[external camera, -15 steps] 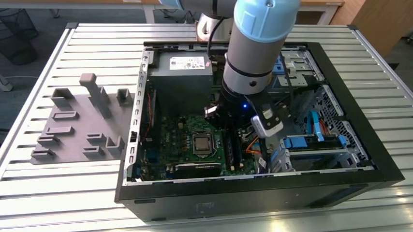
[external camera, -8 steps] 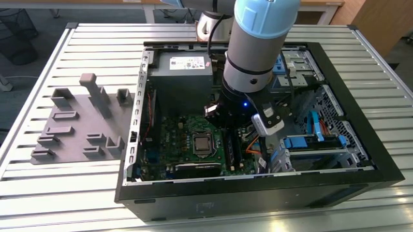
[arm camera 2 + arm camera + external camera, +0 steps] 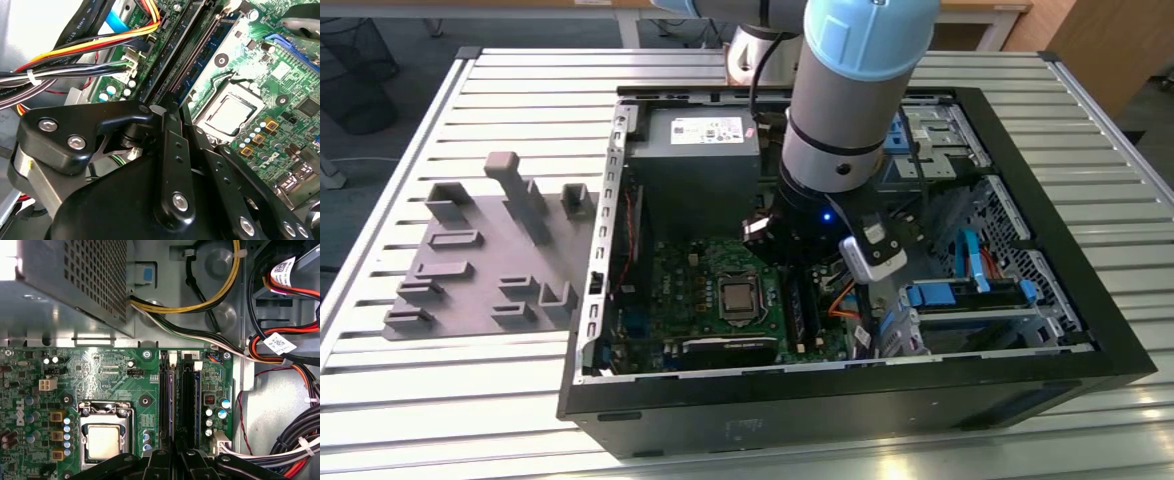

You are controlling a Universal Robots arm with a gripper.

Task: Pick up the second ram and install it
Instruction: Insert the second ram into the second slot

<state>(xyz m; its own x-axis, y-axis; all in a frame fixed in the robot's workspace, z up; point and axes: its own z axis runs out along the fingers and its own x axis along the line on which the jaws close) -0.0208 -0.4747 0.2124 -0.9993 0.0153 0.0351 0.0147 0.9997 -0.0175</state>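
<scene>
White printed labels are seen on the power supply point(image 3: 698, 135) in the exterior view and on the cable bundle point(image 3: 280, 342) in the first wrist view. White lettering is also printed on the green motherboard point(image 3: 110, 370). None of it is read off here.

The second ram point(image 3: 170, 400) is seen edge-on in the first wrist view as a long, thin blue-violet strip. It stands along the black slots point(image 3: 186, 400) beside the processor socket point(image 3: 102, 437), and its near end is met by the hand point(image 3: 175, 452). Another blue board point(image 3: 197, 390) is seated upright in the outer slot, just beside it. In the second wrist view a blue board point(image 3: 217, 37) with small dark chips is seen next to a long black slot point(image 3: 187, 65).

The hand is nearly closed; whether it is gripping the stick cannot be told.

The open black computer case point(image 3: 1067, 375) is laid on its side on the slatted metal surface point(image 3: 400, 400). The motherboard, power supply, cables and light-blue drive brackets point(image 3: 947, 295) are held in it. A grey fixture plate point(image 3: 467, 270) is laid at the exterior view's left of the case.
</scene>
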